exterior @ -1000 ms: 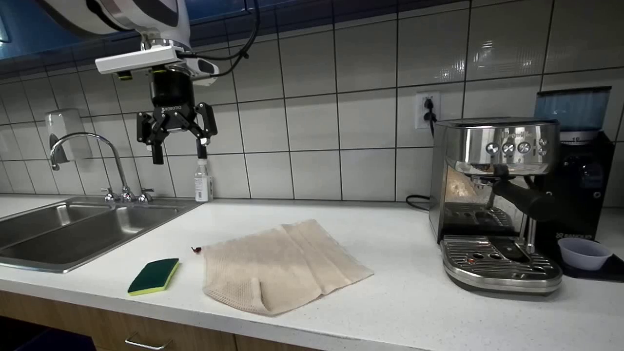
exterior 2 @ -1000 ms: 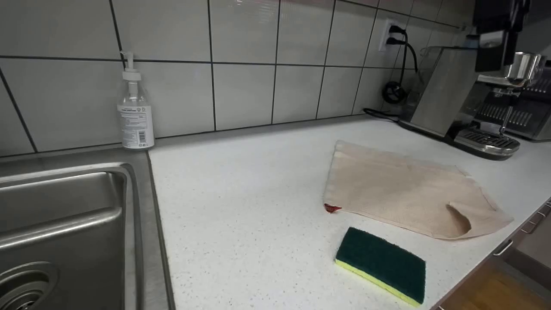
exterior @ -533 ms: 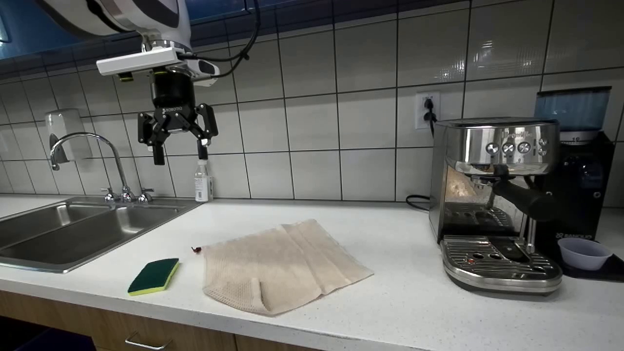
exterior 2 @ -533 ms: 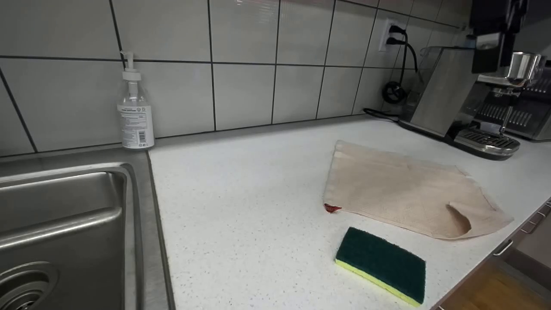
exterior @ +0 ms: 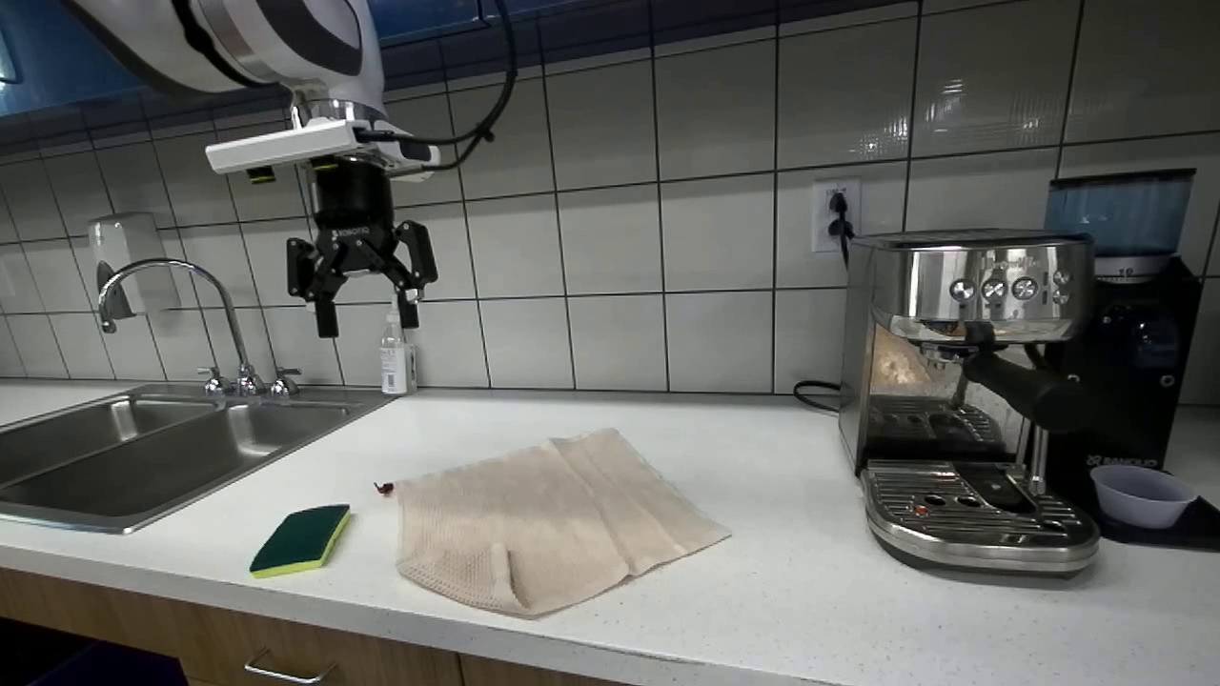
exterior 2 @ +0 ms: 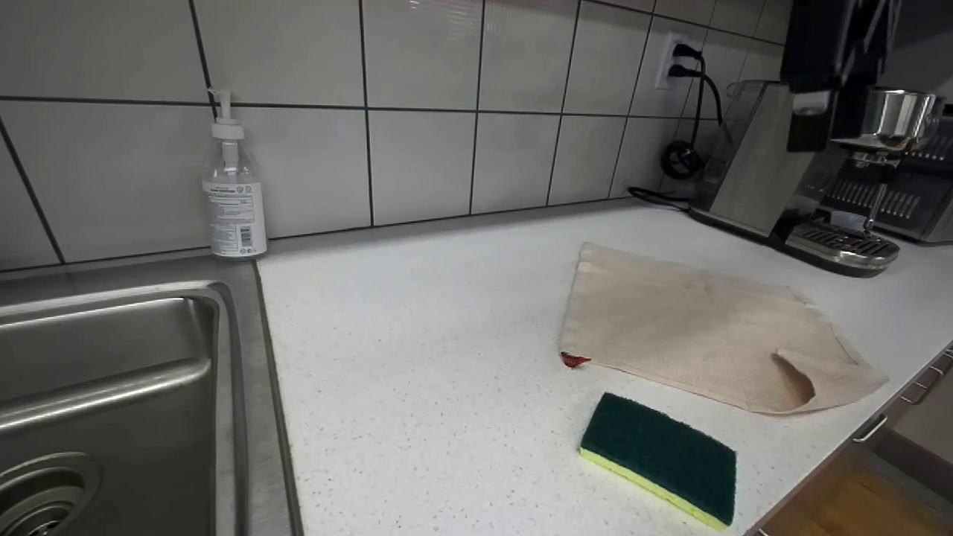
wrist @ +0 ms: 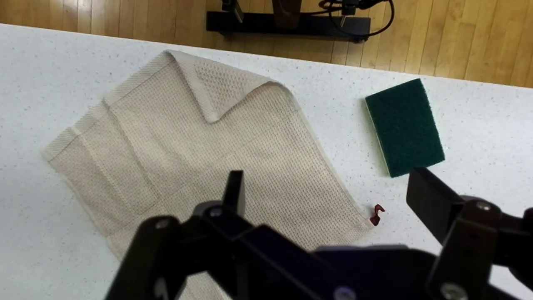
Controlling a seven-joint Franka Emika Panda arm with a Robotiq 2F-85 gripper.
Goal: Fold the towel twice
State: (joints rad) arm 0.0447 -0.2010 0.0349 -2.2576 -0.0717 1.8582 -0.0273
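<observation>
Beige woven cloth towel, roughly four-sided and limp, lies spread on the speckled white countertop in an exterior view, between the rectangular green-and-yellow sponge and the boxy, shiny steel espresso machine, probably put there so that a fold has room on either side. Above, well apart from the cloth, hangs the black two-fingered gripper, pointing down with its jaws wide apart and nothing between them, presumably so that it can drop onto an edge and pinch. In an exterior view, to the right of the stainless-steel sink, the sponge sits just beside the towel without touching it, close enough that a sweeping drag could catch it; the gripper shows only as a dark shape. The wrist view shows a soft triangular flap turned over near the counter's front edge, its pitted honeycomb face against finer weave, likely an easy place to grasp; flat hems, long creases and a curled dark-red tag mark the cloth, and the sponge's green top looks matte and rough.
</observation>
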